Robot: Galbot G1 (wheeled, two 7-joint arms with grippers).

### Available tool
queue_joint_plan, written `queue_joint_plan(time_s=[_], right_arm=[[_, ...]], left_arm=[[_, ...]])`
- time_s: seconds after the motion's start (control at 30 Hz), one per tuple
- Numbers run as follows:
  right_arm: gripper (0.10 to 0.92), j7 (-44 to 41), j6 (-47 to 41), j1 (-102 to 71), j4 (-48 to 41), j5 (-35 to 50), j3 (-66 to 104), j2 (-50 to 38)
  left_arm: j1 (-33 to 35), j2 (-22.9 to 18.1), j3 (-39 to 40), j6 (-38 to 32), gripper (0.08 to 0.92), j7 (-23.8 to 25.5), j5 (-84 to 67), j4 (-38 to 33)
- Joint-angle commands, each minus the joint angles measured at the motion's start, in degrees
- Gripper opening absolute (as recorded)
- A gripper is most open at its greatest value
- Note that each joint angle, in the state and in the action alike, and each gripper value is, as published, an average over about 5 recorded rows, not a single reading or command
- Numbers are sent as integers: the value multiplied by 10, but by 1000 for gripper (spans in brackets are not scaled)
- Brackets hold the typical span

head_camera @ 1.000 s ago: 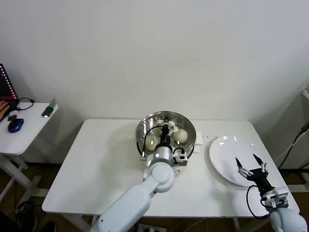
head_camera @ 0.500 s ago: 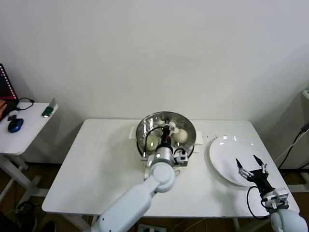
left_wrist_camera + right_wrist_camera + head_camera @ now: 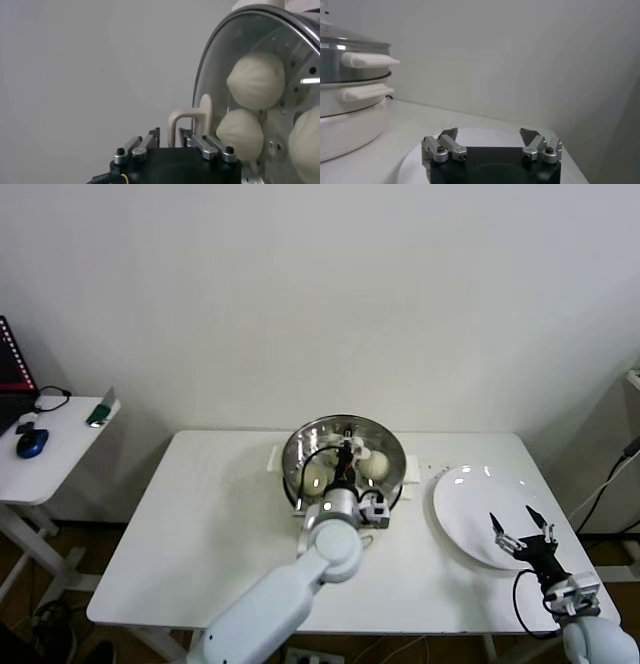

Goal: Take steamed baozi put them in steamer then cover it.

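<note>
Nearest, the right end effector [image 3: 520, 529] waits with its jaws wide open and holding nothing, above the near edge of the one flat round white plate [image 3: 465, 494], on which no bun lies. Farther in, the left end effector [image 3: 170, 137] stands over the middle of the white desk [image 3: 220, 514]. Its jaws are one on each side of the cream-white oblong handle [image 3: 192, 122], a little apart from it, so they look opened and not clamped. The one round clear glass cover with a metal rim [image 3: 212, 60] sits on the one shiny round stainless-steel steamer [image 3: 340, 65], which rests on its white pot base [image 3: 345, 120]. Through the glass I count three smooth cream-white steamed baozi [image 3: 257, 80]; I cannot confirm a fourth. I judge that the covering is done and the release is the step in hand. The next move calls for wider jaws and a level draw back, so that the handle is not dragged.
</note>
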Motion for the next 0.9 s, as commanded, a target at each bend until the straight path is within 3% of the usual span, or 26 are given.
queue_joint_plan(time_s=[0.03,0.53,0.77,0.9], right_arm=[[823,2,-15,4,-5,5,-1,-1],[823,6,-17,22,-16,-10,-11,-3],[823,7,-17,25,-13,-12,-16,-3],[823,5,-14,23,-13,-13,-18,-4]], left_arm=[[5,34,8,28,362,19,-14,-82],[111,113,-44,21,784,32,-27,-215],[197,122,-186,-80,822,-20,-53,-280],[241,147,-286,-147,823,-94,-211,-310]])
